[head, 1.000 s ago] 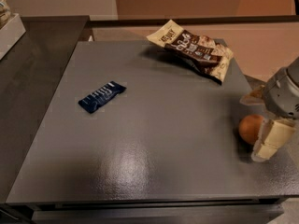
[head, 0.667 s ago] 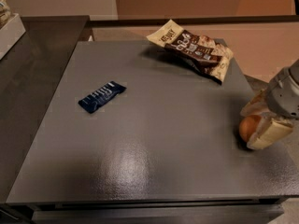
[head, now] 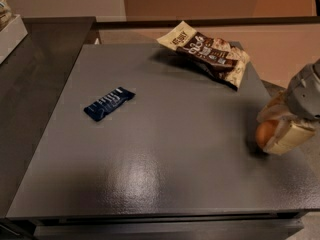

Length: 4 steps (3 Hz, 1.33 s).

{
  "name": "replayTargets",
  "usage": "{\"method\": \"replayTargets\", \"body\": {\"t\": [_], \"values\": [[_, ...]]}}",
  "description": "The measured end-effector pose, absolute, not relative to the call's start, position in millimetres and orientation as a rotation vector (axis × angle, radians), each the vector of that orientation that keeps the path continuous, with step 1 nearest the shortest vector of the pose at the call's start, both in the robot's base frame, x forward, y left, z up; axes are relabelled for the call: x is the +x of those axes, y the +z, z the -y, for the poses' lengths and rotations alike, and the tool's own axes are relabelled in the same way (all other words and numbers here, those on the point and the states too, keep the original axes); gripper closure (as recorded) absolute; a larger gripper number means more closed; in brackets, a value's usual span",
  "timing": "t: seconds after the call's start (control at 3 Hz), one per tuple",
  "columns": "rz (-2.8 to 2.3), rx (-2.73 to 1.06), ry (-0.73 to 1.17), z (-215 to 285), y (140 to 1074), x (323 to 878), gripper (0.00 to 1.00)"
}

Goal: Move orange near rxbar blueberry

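The orange (head: 263,132) is held just above the grey table (head: 165,149) near its right edge. My gripper (head: 268,134) comes in from the right and its two pale fingers (head: 289,138) sit on either side of the orange, closed against it. The rxbar blueberry (head: 109,103), a flat dark navy bar with pale lettering, lies on the left part of the table, far from the orange.
A crinkled brown-and-cream snack bag (head: 207,51) lies at the back right of the table. A darker counter (head: 35,69) adjoins the table on the left, with a white box (head: 10,31) at its far end.
The gripper's fingers have closed in on the orange. The orange has been lifted slightly; the bar and the bag have not moved.
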State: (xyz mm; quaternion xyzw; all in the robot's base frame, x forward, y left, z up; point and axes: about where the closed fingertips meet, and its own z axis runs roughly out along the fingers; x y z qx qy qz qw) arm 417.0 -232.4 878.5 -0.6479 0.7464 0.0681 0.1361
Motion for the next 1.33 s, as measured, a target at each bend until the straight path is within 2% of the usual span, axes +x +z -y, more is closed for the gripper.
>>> {"method": "replayTargets", "body": {"t": [0.33,1.33], "values": [[-2.106,-1.892,0.212,208,891,424,1.0],[-1.939,-1.92,0.29,87,909,480,1.0]]}}
